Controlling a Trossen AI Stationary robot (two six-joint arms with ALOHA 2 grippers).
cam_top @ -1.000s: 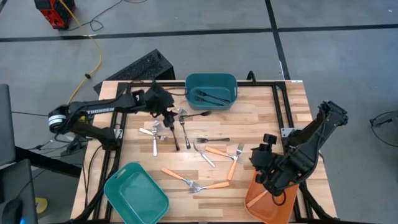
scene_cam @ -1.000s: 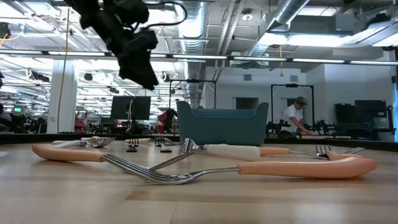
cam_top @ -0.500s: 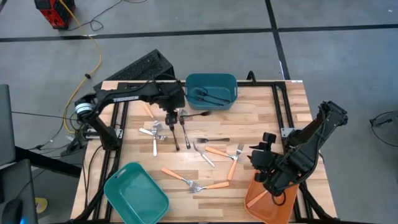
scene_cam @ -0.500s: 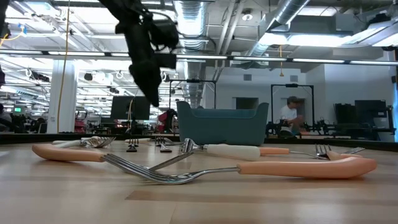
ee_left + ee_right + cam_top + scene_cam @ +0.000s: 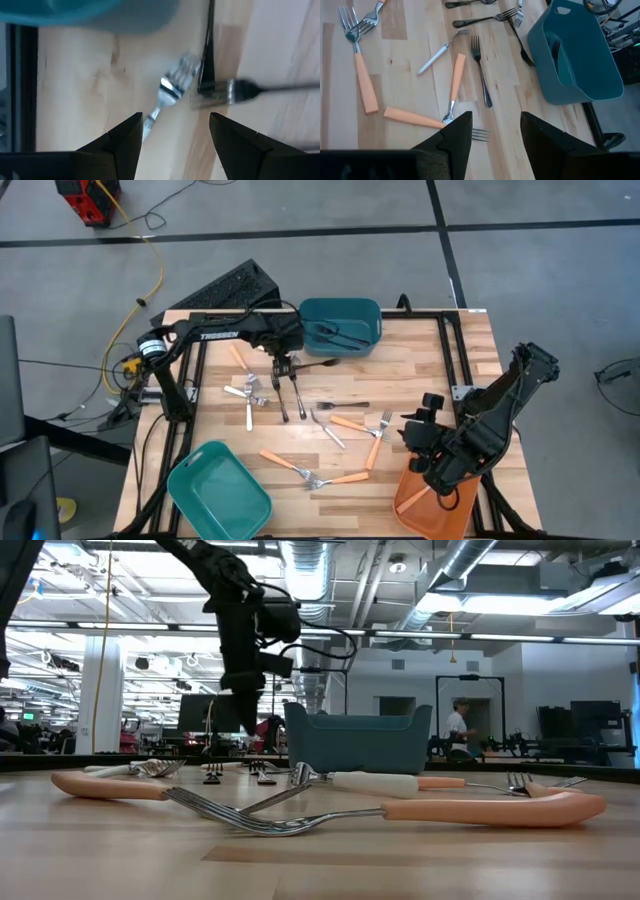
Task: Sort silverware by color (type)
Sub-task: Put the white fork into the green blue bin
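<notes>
Presently the left gripper, fingers apart and empty, hovers beside the teal bin over dark forks on the counter. Right gripper, parted, waits near the orange bin. Next move, by judgement: descend and align on one dark handle.

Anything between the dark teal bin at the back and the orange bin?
Yes, in the high view: between the dark teal bin and the orange bin lie orange-handled forks.

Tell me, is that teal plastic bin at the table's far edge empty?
Not empty. The teal plastic bin holds dark utensils, visible lying inside it from above.
</notes>
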